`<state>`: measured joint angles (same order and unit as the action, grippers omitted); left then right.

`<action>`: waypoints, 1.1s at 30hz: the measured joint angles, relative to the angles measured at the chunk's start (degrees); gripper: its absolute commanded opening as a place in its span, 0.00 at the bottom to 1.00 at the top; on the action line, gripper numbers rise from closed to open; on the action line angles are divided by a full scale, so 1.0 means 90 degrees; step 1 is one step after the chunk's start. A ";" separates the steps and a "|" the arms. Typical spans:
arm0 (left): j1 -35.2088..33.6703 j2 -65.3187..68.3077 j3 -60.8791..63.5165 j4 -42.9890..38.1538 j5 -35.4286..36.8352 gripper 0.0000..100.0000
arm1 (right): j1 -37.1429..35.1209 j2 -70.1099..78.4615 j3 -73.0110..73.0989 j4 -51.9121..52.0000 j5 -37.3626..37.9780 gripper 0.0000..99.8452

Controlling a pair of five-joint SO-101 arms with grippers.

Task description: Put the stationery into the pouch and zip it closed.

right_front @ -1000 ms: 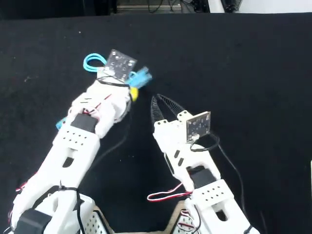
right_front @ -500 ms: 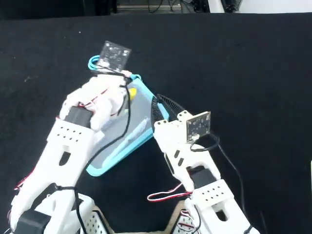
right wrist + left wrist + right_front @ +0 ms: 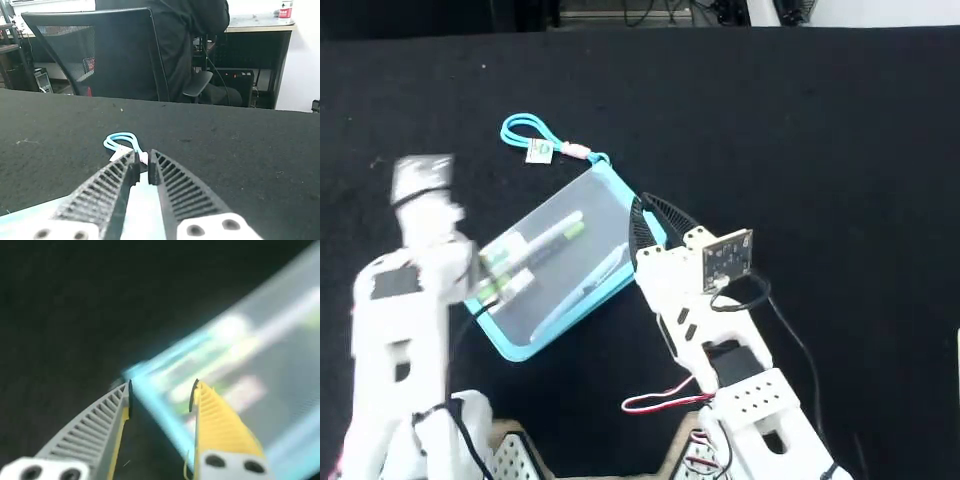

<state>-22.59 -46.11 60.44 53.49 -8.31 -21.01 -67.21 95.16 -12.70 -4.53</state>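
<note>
A clear pouch (image 3: 560,265) with blue trim lies flat at the table's middle left, with pens and markers (image 3: 528,252) inside it. Its blue wrist loop (image 3: 523,130) and zip pull (image 3: 576,152) point to the far side. My right gripper (image 3: 640,215) sits at the pouch's right edge; in the right wrist view its black fingers (image 3: 170,177) are pinched together over the pouch edge (image 3: 140,210). My left gripper (image 3: 160,390) hangs open just off a blue corner of the pouch (image 3: 150,375), with nothing between its fingers. The left arm (image 3: 405,290) stands left of the pouch.
The table is covered in black cloth (image 3: 800,150). Beyond its far edge stands an office chair (image 3: 95,50) and a desk (image 3: 255,25). Both arm bases sit at the near edge, with loose cables (image 3: 660,400) by the right one.
The left arm has swung from over the pouch's far corner back to the left, uncovering the pouch. The right arm has kept still.
</note>
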 measured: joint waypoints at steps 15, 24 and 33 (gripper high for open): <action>-0.0576 -0.0869 0.1436 0.0000 -0.0869 0.21 | 0.0000 0.0000 0.0000 0.0000 0.0000 0.04; 0.1221 -0.1006 0.2247 -0.1319 -0.0869 0.21 | 0.0000 0.0000 0.0000 0.0000 0.0000 0.04; 0.1426 -0.0957 0.2149 -0.1778 -0.0840 0.21 | 0.0000 0.0000 0.0000 0.0000 0.0000 0.04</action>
<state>-9.76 -54.73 79.78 37.49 -15.87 -21.01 -67.21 95.16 -12.70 -4.53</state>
